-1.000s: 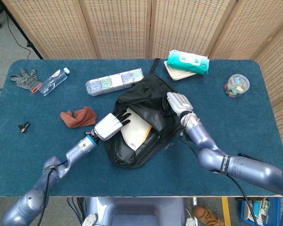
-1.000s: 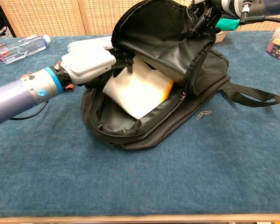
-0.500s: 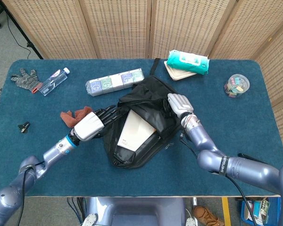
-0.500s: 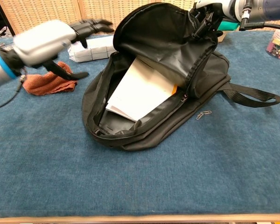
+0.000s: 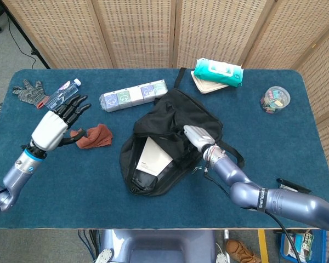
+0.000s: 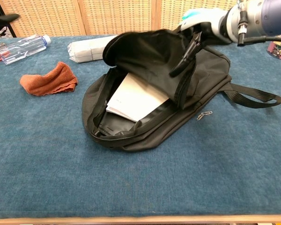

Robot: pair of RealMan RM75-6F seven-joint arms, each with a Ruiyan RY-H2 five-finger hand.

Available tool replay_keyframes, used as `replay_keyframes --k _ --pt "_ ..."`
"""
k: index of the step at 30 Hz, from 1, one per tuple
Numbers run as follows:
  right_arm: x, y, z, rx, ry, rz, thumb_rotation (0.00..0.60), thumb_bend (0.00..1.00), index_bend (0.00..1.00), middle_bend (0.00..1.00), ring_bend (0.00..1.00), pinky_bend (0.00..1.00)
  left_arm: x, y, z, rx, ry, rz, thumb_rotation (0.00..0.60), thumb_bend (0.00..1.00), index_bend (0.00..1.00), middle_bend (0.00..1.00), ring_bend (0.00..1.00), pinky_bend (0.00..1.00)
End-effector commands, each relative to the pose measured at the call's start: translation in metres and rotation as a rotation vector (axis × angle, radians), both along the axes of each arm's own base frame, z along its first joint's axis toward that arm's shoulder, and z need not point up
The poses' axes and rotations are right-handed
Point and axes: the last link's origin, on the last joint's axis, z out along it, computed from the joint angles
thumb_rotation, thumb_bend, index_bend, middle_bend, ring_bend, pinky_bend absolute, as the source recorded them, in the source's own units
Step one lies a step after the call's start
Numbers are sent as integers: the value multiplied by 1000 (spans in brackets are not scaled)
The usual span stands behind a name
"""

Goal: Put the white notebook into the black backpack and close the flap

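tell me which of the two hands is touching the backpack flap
The right hand: it rests against the raised flap of the black backpack, above the white notebook. The left hand holds nothing, fingers spread near the rust-coloured cloth.

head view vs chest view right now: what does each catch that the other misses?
Head only: the whole left hand, open above the table, plus the black clip.
Chest only: a closer view of the paperclip lying beside the backpack.
Both: the right hand against the flap, the white notebook inside, the orange cloth and the bottle.
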Motion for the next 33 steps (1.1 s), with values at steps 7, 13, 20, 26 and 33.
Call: replay_keyframes --k 7,13,20,26,33 --pt "13 19 1 33 -66 36 600 0 0 0 0 0 -22 1 16 26 -38 108 600 285 63 0 0 333" --pt "15 32 7 52 -95 34 600 0 0 0 0 0 -28 4 19 35 -50 152 600 285 44 0 0 323" --pt "11 49 19 50 -97 57 600 0 0 0 0 0 -33 7 18 39 -44 189 600 285 37 0 0 315" --pt "1 60 42 57 -78 77 600 0 0 0 0 0 -39 9 16 42 -38 222 600 285 37 0 0 308" --pt "-57 70 63 -52 100 191 600 0 0 0 0 0 -50 -1 13 44 -26 268 600 285 3 0 0 205"
